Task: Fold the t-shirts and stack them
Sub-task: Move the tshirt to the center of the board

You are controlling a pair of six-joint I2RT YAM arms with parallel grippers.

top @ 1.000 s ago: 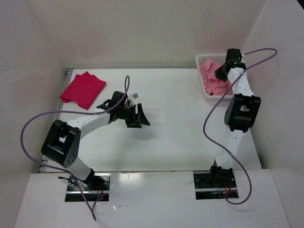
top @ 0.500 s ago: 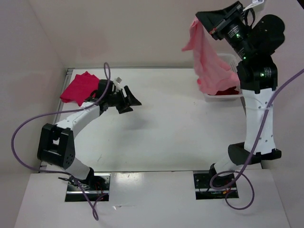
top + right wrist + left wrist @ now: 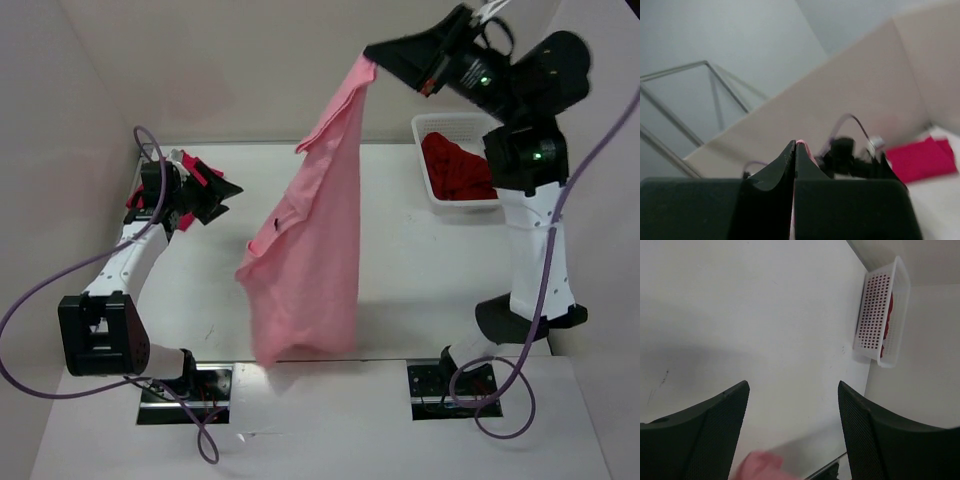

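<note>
Below the right claw (image 3: 372,58), the pink t-shirt (image 3: 310,250) hangs lengthwise, vertical.

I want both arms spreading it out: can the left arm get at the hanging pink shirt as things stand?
Probably yes. The left end effector is open and empty, and the pink shirt, pinched by the right end effector, hangs over mid-table with only bare table between them.

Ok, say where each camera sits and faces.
Top external: above, behind the bases, looking down at the table; both arms show.
Left wrist: at the table's left, facing the basket; open left end effector shows.
Right wrist: raised high, facing the crimson t-shirt; right end effector shut on the pink t-shirt.
Shared: top and left wrist both show the basket.
</note>
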